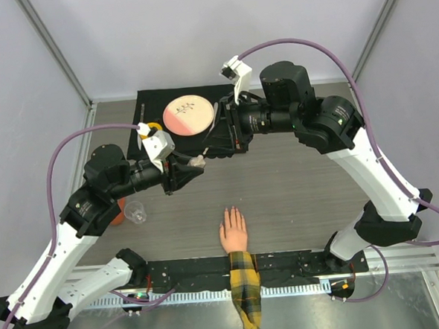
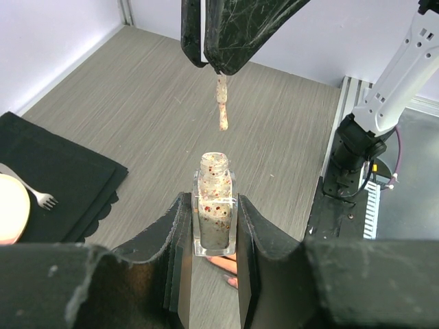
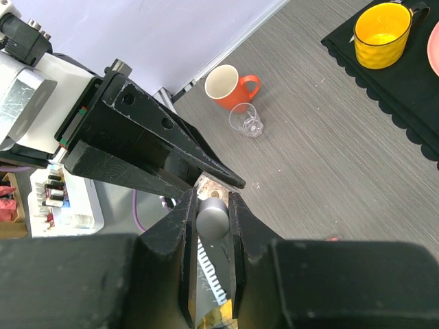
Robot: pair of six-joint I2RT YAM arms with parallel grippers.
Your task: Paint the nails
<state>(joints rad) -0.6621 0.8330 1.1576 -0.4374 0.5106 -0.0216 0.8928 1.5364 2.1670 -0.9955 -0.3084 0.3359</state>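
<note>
Clear glittery polish bottle (image 2: 214, 226) is pinched in the left gripper (image 2: 212, 202), right gripper (image 3: 211, 202) clamping its grey brush cap (image 3: 211, 218) just above.

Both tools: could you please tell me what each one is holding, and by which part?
Left tool grips the open glitter polish bottle by its glass sides; right tool grips the brush by its cap.

Brush (image 2: 222, 110) over bottle (image 2: 215, 205), nails (image 1: 232, 209) before, plate (image 1: 188, 114) behind
</note>
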